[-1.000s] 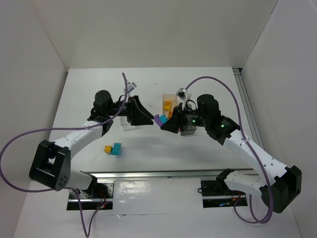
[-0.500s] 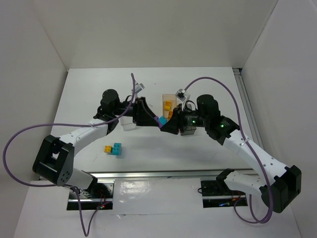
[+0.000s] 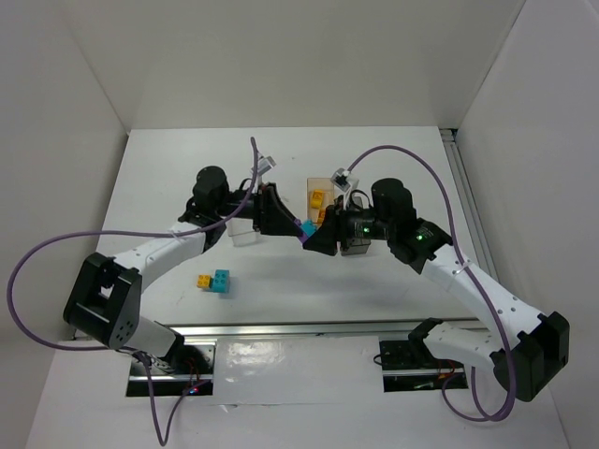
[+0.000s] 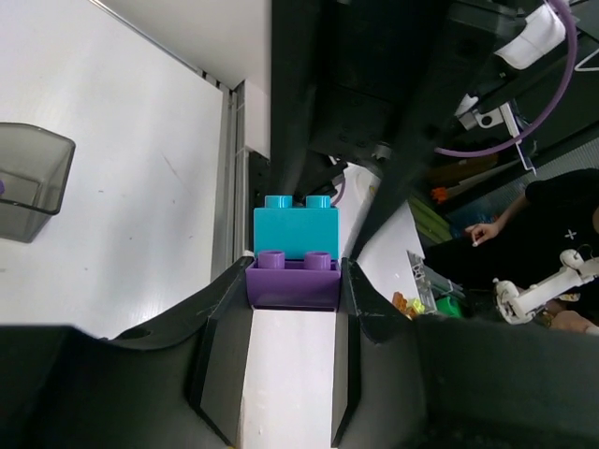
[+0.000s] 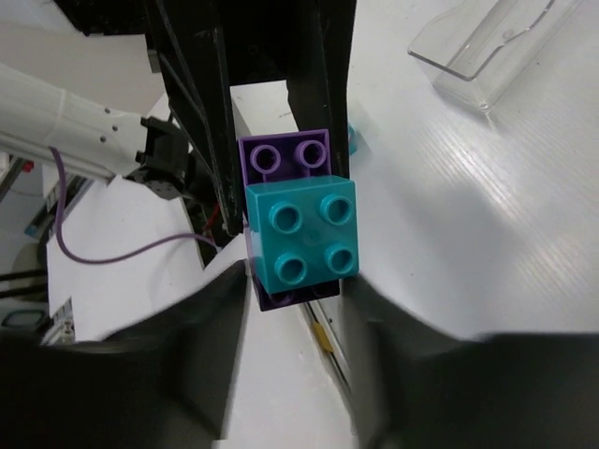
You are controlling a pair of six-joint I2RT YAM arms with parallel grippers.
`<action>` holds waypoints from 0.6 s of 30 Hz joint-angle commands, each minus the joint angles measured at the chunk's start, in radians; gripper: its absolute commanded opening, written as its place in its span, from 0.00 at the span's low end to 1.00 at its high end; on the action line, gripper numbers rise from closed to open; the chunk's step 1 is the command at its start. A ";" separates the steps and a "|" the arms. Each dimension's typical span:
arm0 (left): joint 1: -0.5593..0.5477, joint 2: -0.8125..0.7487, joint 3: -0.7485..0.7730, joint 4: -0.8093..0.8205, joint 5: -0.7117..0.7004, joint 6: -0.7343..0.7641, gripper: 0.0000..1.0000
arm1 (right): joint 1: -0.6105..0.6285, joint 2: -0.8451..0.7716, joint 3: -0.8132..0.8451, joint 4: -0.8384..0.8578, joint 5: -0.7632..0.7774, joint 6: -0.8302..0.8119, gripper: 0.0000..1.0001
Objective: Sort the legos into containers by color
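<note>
A two-colour clump of legos hangs in mid-air between my two grippers: a purple brick [image 4: 292, 284] with a teal brick [image 4: 295, 230] stuck on it. My left gripper [image 4: 293, 292] is shut on the purple brick [image 5: 285, 155]. From the other side, my right gripper [image 5: 296, 292] stands around the teal brick [image 5: 301, 234], its jaws slightly apart with a gap on one side. In the top view the clump [image 3: 305, 227] sits between the left gripper [image 3: 288, 223] and the right gripper [image 3: 315, 239]. A yellow-and-teal clump [image 3: 215, 281] lies on the table.
An orange-tinted bin [image 3: 318, 183] holding yellow bricks stands behind the grippers. A clear bin [image 3: 245, 234] sits under the left arm and also shows as a clear bin [image 5: 487, 47] in the right wrist view. A smoky grey bin [image 4: 33, 178] stands nearby.
My left gripper moved right to the clump and closed on the purple brick. My right gripper, shut on the clump before, has loosened its jaws.
</note>
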 commanded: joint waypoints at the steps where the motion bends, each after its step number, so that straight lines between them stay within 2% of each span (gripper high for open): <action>1: -0.005 0.006 0.047 -0.020 -0.008 0.074 0.00 | -0.006 -0.008 0.030 -0.024 0.051 -0.014 0.60; 2: -0.005 0.015 0.047 -0.020 -0.008 0.084 0.00 | -0.006 -0.008 0.041 -0.056 0.068 -0.027 0.70; 4: -0.005 0.015 0.057 -0.047 -0.008 0.104 0.00 | -0.006 -0.028 0.070 -0.082 0.090 -0.041 0.77; 10: -0.005 0.006 0.057 -0.089 0.037 0.167 0.00 | -0.006 -0.008 0.095 -0.079 0.065 -0.060 0.77; 18: -0.014 -0.055 0.048 -0.186 0.049 0.262 0.00 | -0.037 0.023 0.095 0.017 -0.028 -0.051 0.75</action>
